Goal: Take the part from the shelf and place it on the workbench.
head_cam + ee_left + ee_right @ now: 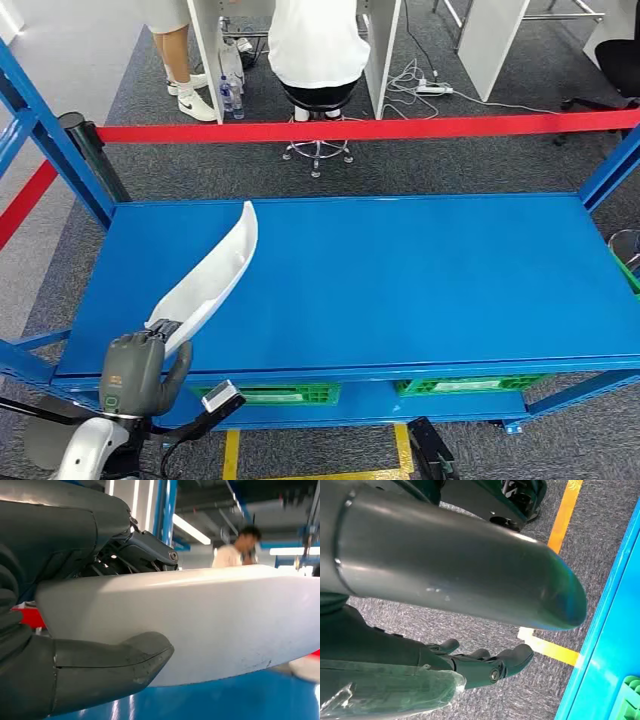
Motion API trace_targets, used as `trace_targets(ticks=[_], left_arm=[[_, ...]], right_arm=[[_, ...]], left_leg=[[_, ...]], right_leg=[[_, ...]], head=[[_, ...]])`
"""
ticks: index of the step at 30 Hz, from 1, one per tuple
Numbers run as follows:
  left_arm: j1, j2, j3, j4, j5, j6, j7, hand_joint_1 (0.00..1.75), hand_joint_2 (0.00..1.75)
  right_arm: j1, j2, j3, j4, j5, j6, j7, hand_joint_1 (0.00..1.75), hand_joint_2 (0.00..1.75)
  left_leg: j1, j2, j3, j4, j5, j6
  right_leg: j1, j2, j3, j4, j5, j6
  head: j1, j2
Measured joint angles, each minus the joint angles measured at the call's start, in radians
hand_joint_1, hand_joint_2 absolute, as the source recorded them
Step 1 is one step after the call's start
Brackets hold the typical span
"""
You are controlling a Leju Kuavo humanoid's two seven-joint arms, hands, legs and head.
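Observation:
The part (215,268) is a long, curved white shell. Its far end is held above the blue top (423,280) at the left. My left hand (141,370) grips the near end at the front left edge. In the left wrist view the part (211,620) sits between the thumb (105,665) and the fingers (151,547), just above the blue surface. My right hand (471,662) hangs beside the blue frame over grey carpet, with its fingers stretched out and nothing in it.
A red barrier tape (377,128) runs behind the blue top. Beyond it a person sits on a stool (317,45) and another stands (177,60). Green crates (272,393) sit on the lower level. Blue uprights (45,130) flank the ends. A yellow floor line (565,510) runs below.

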Motion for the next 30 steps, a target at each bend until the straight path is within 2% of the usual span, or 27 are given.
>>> trace_targets(ticks=[7, 10, 11, 12, 13, 15, 16, 17, 18, 20, 21, 22, 23, 25, 26, 27, 28, 30], left_arm=[[0.037, -0.002, -0.043, -0.064, -0.049, 0.094, -0.014, 1.75, 1.75], [0.046, -0.002, -0.064, -0.086, -0.06, 0.117, -0.014, 1.75, 1.75], [0.047, -0.002, -0.07, -0.092, -0.061, 0.122, -0.014, 1.75, 1.75], [0.048, -0.002, -0.076, -0.096, -0.062, 0.126, -0.014, 1.75, 1.75], [0.049, -0.002, -0.08, -0.099, -0.064, 0.129, -0.014, 1.75, 1.75], [0.051, -0.002, -0.089, -0.1, -0.068, 0.134, -0.014, 1.75, 1.75], [0.052, -0.003, -0.094, -0.1, -0.071, 0.137, -0.014, 1.75, 1.75], [0.053, -0.004, -0.1, -0.1, -0.075, 0.143, -0.014, 1.75, 1.75], [0.053, -0.006, -0.106, -0.1, -0.078, 0.15, -0.014, 1.75, 1.75], [0.049, -0.016, -0.12, -0.1, -0.085, 0.164, -0.014, 1.75, 1.75], [0.047, -0.021, -0.126, -0.1, -0.088, 0.171, -0.014, 1.75, 1.75], [0.043, -0.026, -0.132, -0.099, -0.09, 0.176, -0.014, 1.75, 1.75], [0.039, -0.031, -0.138, -0.098, -0.091, 0.181, -0.014, 1.75, 1.75], [0.032, -0.038, -0.149, -0.095, -0.09, 0.193, -0.016, 1.75, 1.75], [0.029, -0.041, -0.153, -0.093, -0.09, 0.2, -0.019, 1.75, 1.75], [0.027, -0.044, -0.156, -0.091, -0.088, 0.205, -0.023, 1.75, 1.75], [0.024, -0.046, -0.159, -0.089, -0.086, 0.21, -0.027, 1.75, 1.75], [0.02, -0.047, -0.164, -0.085, -0.081, 0.214, -0.033, 1.75, 1.75]], right_arm=[[0.015, 0.01, -0.007, 0.0, 0.01, -0.008, -0.029, 0.0, 0.0], [0.022, 0.014, -0.007, 0.0, 0.017, 0.002, -0.037, 0.0, 0.0], [0.025, 0.014, -0.008, 0.0, 0.017, 0.005, -0.038, 0.0, 0.0], [0.026, 0.014, -0.008, 0.0, 0.018, 0.008, -0.04, 0.0, 0.0], [0.028, 0.014, -0.008, 0.0, 0.018, 0.01, -0.041, 0.0, 0.0], [0.031, 0.014, -0.011, 0.001, 0.017, 0.016, -0.042, 0.0, 0.0], [0.034, 0.014, -0.012, 0.002, 0.017, 0.021, -0.042, 0.0, 0.0], [0.036, 0.014, -0.014, 0.003, 0.017, 0.026, -0.041, 0.0, 0.0], [0.037, 0.014, -0.015, 0.005, 0.017, 0.03, -0.039, 0.0, 0.0], [0.037, 0.012, -0.018, 0.006, 0.016, 0.036, -0.031, 0.0, 0.0], [0.035, 0.011, -0.02, 0.006, 0.016, 0.037, -0.027, 0.0, 0.0], [0.033, 0.01, -0.022, 0.006, 0.014, 0.037, -0.023, 0.0, 0.0], [0.033, 0.01, -0.024, 0.006, 0.013, 0.037, -0.021, 0.0, 0.0], [0.034, 0.009, -0.031, 0.007, 0.011, 0.033, -0.02, 0.0, 0.0], [0.035, 0.008, -0.036, 0.007, 0.01, 0.03, -0.02, 0.0, 0.0], [0.035, 0.007, -0.04, 0.007, 0.01, 0.027, -0.02, 0.0, 0.0], [0.035, 0.006, -0.044, 0.007, 0.01, 0.023, -0.021, 0.0, 0.0], [0.036, 0.005, -0.049, 0.007, 0.01, 0.019, -0.022, 0.0, 0.0]], left_leg=[[-0.008, 0.0, 0.0, 0.001, -0.001, 0.006], [-0.008, 0.001, 0.003, -0.006, 0.007, 0.017], [-0.005, 0.003, 0.006, -0.011, 0.013, 0.022], [-0.002, 0.005, 0.008, -0.016, 0.019, 0.026], [0.0, 0.007, 0.01, -0.019, 0.023, 0.03], [0.0, 0.012, 0.007, -0.019, 0.026, 0.031], [0.0, 0.013, 0.005, -0.019, 0.027, 0.03], [0.0, 0.014, 0.003, -0.018, 0.028, 0.028], [0.001, 0.014, 0.002, -0.018, 0.029, 0.026], [0.003, 0.014, 0.001, -0.016, 0.03, 0.018], [0.002, 0.014, -0.001, -0.015, 0.03, 0.011], [0.001, 0.013, -0.002, -0.013, 0.031, 0.004], [0.0, 0.012, -0.003, -0.011, 0.033, -0.003], [0.001, 0.011, -0.005, -0.009, 0.037, -0.016], [0.003, 0.011, -0.009, -0.003, 0.03, -0.021], [0.005, 0.012, -0.017, 0.014, 0.01, -0.025], [0.006, 0.012, -0.032, 0.051, -0.025, -0.028], [0.007, 0.013, -0.075, 0.173, -0.112, -0.029]], right_leg=[[-0.008, 0.0, 0.0, -0.001, 0.001, 0.009], [-0.01, -0.001, -0.001, -0.003, 0.004, 0.017], [-0.01, -0.004, -0.005, 0.005, -0.006, 0.02], [-0.01, -0.008, -0.016, 0.03, -0.028, 0.022], [-0.01, -0.013, -0.035, 0.078, -0.063, 0.025], [-0.013, -0.019, -0.083, 0.213, -0.142, 0.031], [-0.016, -0.02, -0.099, 0.266, -0.166, 0.034], [-0.018, -0.021, -0.098, 0.285, -0.169, 0.037], [-0.021, -0.022, -0.076, 0.263, -0.155, 0.039], [-0.027, -0.025, 0.011, 0.131, -0.109, 0.043], [-0.027, -0.024, 0.052, 0.07, -0.094, 0.043], [-0.027, -0.023, 0.08, 0.029, -0.087, 0.04], [-0.025, -0.02, 0.09, 0.013, -0.089, 0.036], [-0.022, -0.016, 0.086, 0.014, -0.084, 0.021], [-0.021, -0.017, 0.082, 0.012, -0.08, 0.012], [-0.02, -0.017, 0.077, 0.011, -0.075, 0.002], [-0.019, -0.018, 0.069, 0.009, -0.068, -0.008], [-0.012, -0.02, 0.05, 0.009, -0.054, -0.021]], head=[[0.0, 0.0], [0.0, 0.0], [0.0, 0.0], [0.003, 0.0], [0.005, 0.0], [0.009, 0.0], [0.009, 0.0], [0.009, 0.0], [0.009, 0.0], [0.009, 0.0], [0.01, 0.0], [0.01, 0.0], [0.01, 0.0], [0.01, 0.0], [0.009, 0.0], [0.008, 0.0], [0.007, 0.0], [0.005, 0.0]])
